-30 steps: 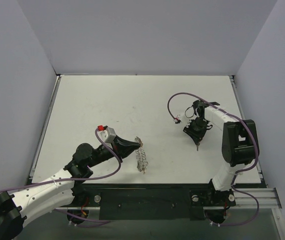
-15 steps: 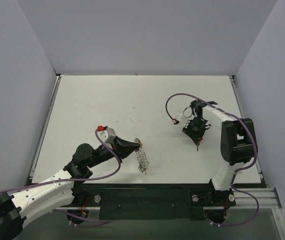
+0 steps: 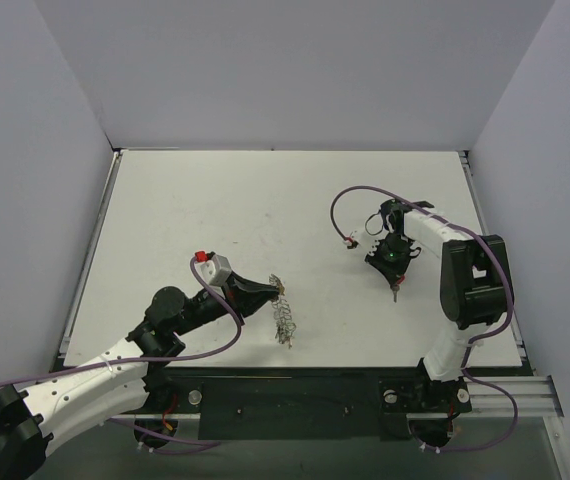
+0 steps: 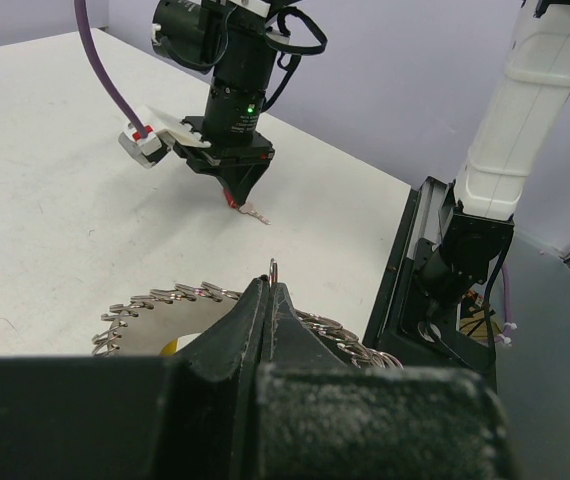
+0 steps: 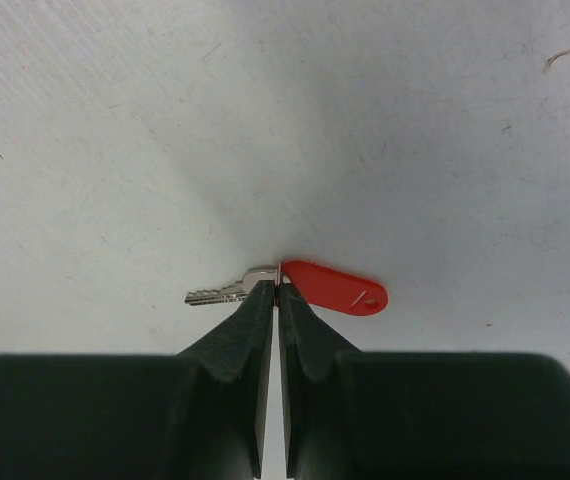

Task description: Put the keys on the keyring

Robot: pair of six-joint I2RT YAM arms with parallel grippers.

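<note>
the left gripper (image 3: 273,290) is pinched shut on the keyring (image 3: 284,322), its tips closed on a small loop of wire at the coil's top end. from there the beaded coil trails toward the near edge of the table (image 3: 215,200), about midway along that edge. in the left wrist view the coil curves out to both sides below the fingers and throws a shadow on the white top, but whether all of it rests there cannot be told. the right gripper (image 5: 278,288) is closed too, holding a key (image 5: 335,290) with a red head. the two fingers meet just where the head joins the silver blade, so the head sticks out to one side and the toothed blade to the other. the key sits low against the table, its shadow close under it, and the blade tip looks to touch the surface. this key is in the right half of the table, nearer the right edge than the middle and nearer the near edge than the far one, well apart from the keyring. a purple cable (image 3: 350,200) arcs over the table from the right wrist.
</note>
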